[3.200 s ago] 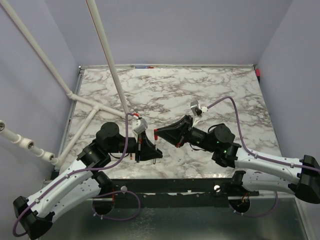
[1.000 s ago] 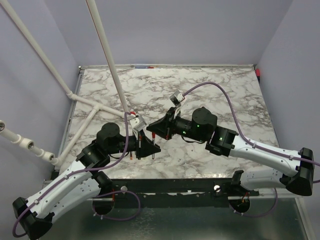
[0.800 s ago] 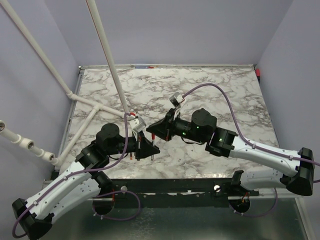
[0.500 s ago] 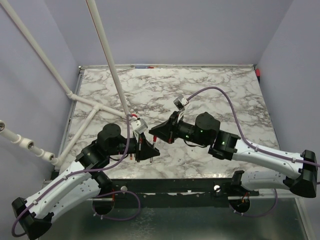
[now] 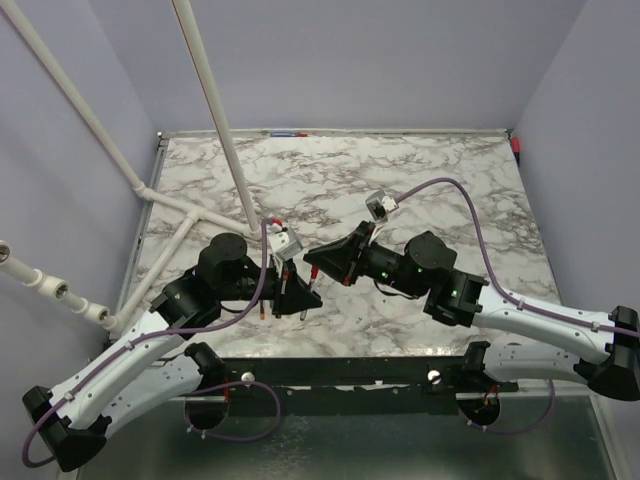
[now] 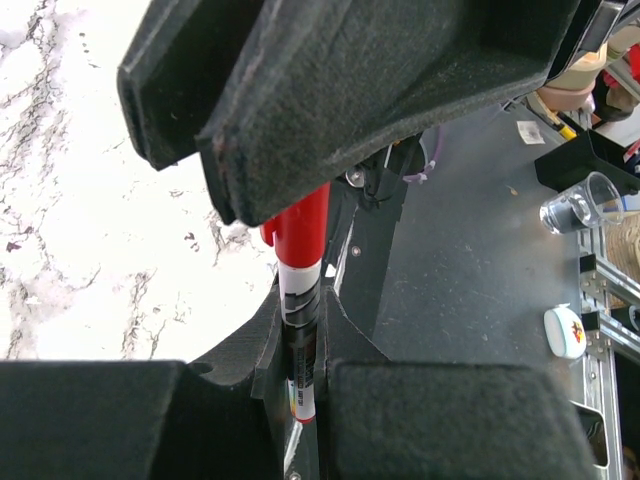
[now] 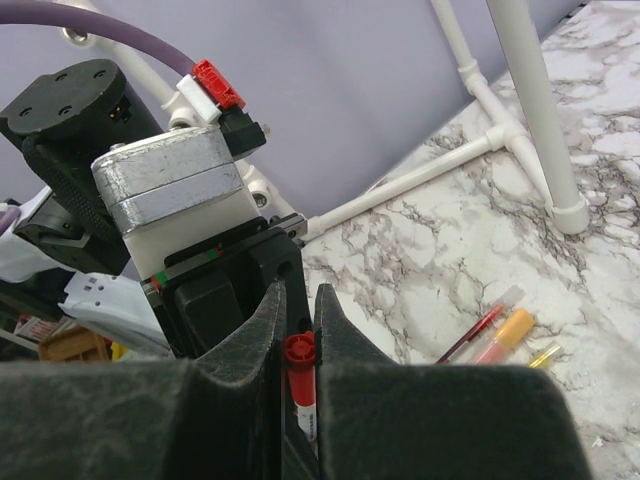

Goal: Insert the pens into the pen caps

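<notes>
Over the near edge of the marble table (image 5: 430,170), both arms bend inward until their tips meet. The left gripper (image 5: 308,296) is clamped on the barrel of a pen (image 6: 300,300). The right gripper (image 5: 312,258) is closed around the red cap (image 6: 303,225) at the pen's end. Farther off, toward the left edge, loose pens (image 7: 500,333) lie near the white pipe frame (image 5: 215,110).

Bright, even, diffuse light; only soft shadows on the surface (image 5: 400,170); wrist-view foregrounds dark, slightly soft.
</notes>
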